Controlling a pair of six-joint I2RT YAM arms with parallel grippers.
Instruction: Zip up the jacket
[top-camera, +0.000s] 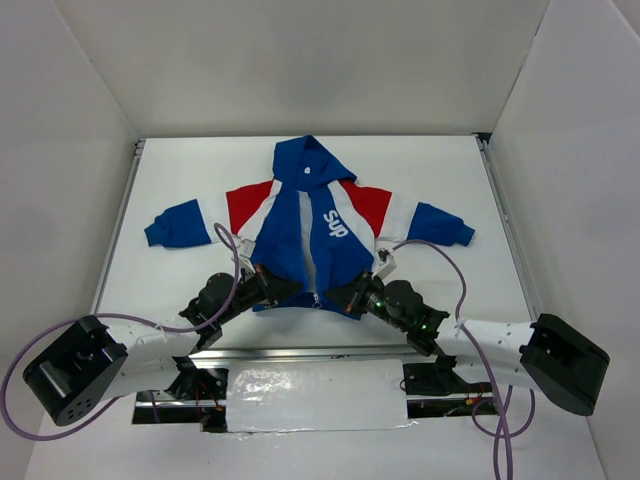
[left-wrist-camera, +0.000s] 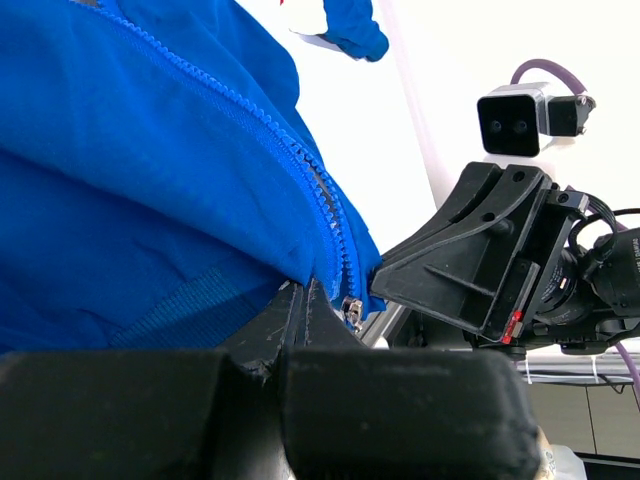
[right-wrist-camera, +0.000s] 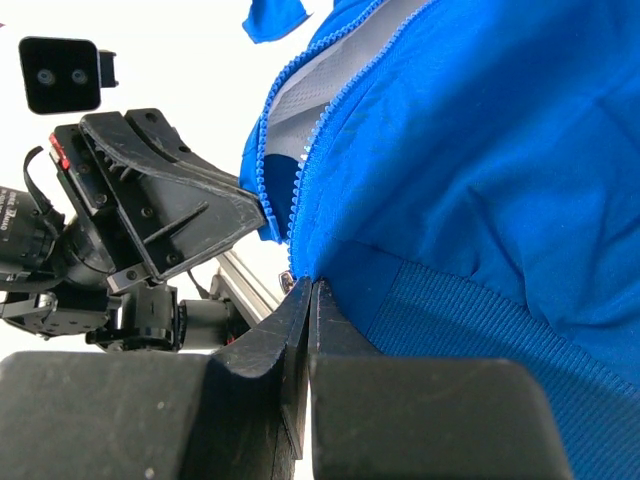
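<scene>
The jacket (top-camera: 310, 225) lies flat on the white table, hood far and hem towards the arms. It is blue with red and white sleeve panels, and its front stands open along a grey strip. The zipper slider (top-camera: 316, 299) sits at the hem. My left gripper (top-camera: 277, 288) is shut on the hem just left of the zipper (left-wrist-camera: 320, 200), its tips (left-wrist-camera: 300, 292) beside the metal slider (left-wrist-camera: 350, 308). On the other side, my right gripper (top-camera: 346, 297) is shut on the hem where the zipper teeth (right-wrist-camera: 300, 180) end, its tips (right-wrist-camera: 308, 286) in the fabric.
Metal rails (top-camera: 118, 215) run along the table's left and right sides, with white walls behind them. A white crinkled sheet (top-camera: 315, 393) covers the front edge between the arm bases. Purple cables (top-camera: 455, 270) loop over both arms.
</scene>
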